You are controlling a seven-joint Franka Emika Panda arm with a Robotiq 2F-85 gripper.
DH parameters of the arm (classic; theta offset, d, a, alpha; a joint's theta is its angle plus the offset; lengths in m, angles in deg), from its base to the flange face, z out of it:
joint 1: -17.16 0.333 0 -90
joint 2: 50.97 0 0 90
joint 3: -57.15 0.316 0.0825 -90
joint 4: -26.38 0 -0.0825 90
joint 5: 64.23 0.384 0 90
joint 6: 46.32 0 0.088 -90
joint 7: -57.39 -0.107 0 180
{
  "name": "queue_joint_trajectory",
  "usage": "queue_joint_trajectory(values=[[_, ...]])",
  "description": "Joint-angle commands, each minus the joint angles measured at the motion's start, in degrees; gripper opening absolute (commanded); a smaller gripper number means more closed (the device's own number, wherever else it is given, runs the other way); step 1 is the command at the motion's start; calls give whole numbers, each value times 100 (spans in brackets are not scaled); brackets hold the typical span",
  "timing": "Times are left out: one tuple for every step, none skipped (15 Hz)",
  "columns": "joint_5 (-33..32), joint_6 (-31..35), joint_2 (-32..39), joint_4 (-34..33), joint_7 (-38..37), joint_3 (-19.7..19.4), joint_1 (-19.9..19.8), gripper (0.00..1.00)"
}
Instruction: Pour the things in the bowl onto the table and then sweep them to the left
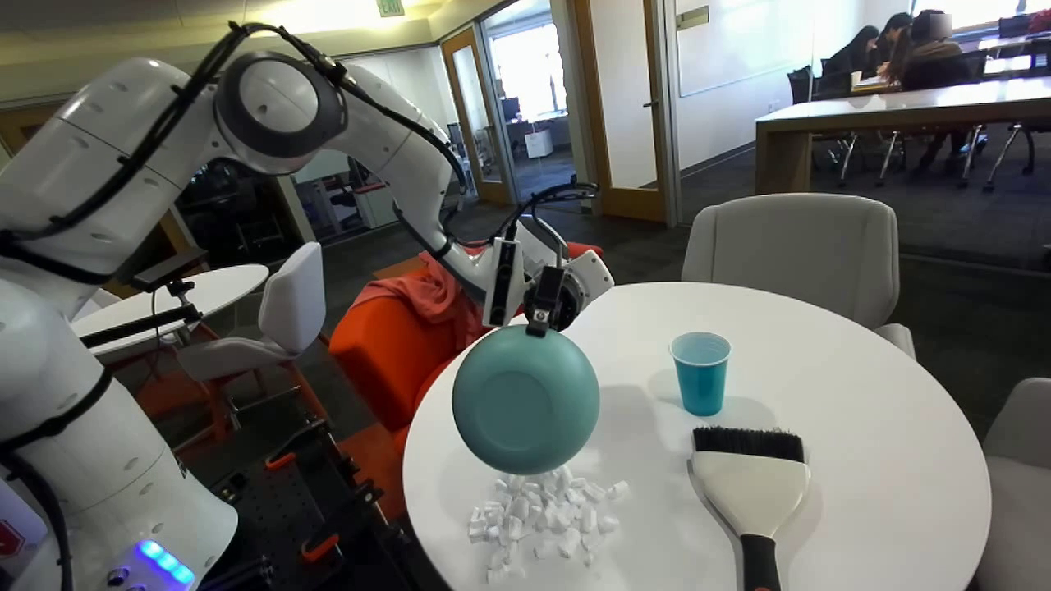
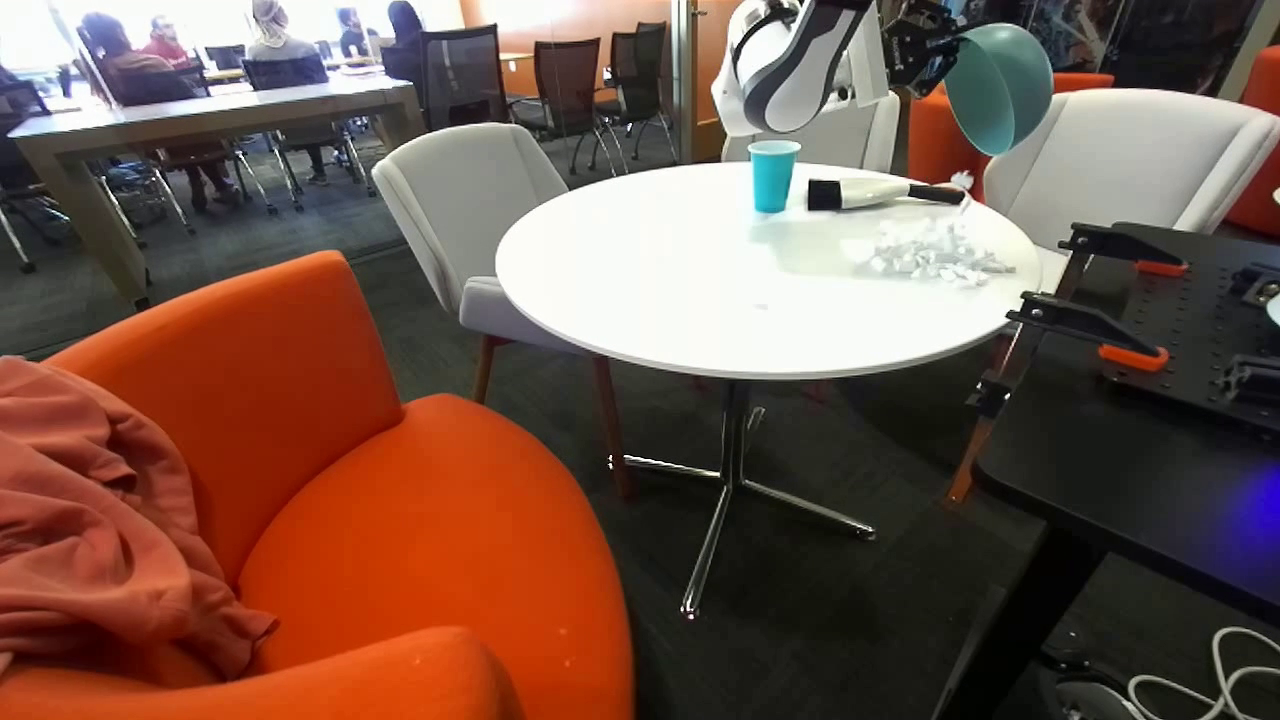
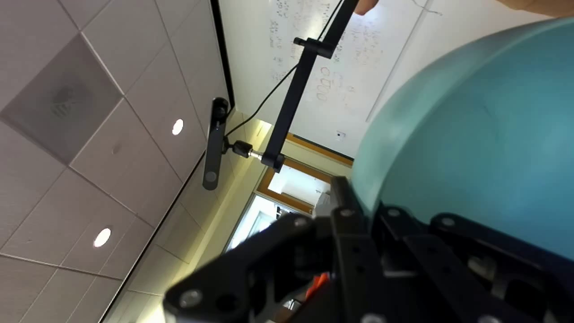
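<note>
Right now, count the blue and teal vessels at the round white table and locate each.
2: the teal bowl, tipped on its side and held in the air by the jaws; the blue cup, upright on the table near the brush.

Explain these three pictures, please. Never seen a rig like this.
It's a white jointed robot arm. Two pictures come from cameras standing apart from it; the third comes from its wrist, hence the tilted ceiling. The black two-fingered gripper is closed on the rim of a round teal-blue bowl, held in the air, tipped on its side. On the round white table lie small white irregular bits and a broad cream brush with black bristles; a tapered blue cup stands there too.
</note>
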Motion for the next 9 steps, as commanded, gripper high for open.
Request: queue_joint_trajectory(values=[[-387, -601, 540, -758, 608, 98, -113, 2], [-480, -654, 626, -865, 732, 105, -119, 2], [-565, -658, 686, -947, 838, 125, -137, 2], [-622, -618, 722, -1022, 921, 153, -160, 2], [-645, -481, 705, -1059, 959, 201, -203, 2], [-607, -304, 648, -1092, 958, 282, -267, 2], [-476, -50, 527, -1090, 914, 411, -370, 2], [-395, 154, 411, -1048, 884, 509, -430, 2], [-322, 324, 317, -1016, 830, 578, -470, 2]])
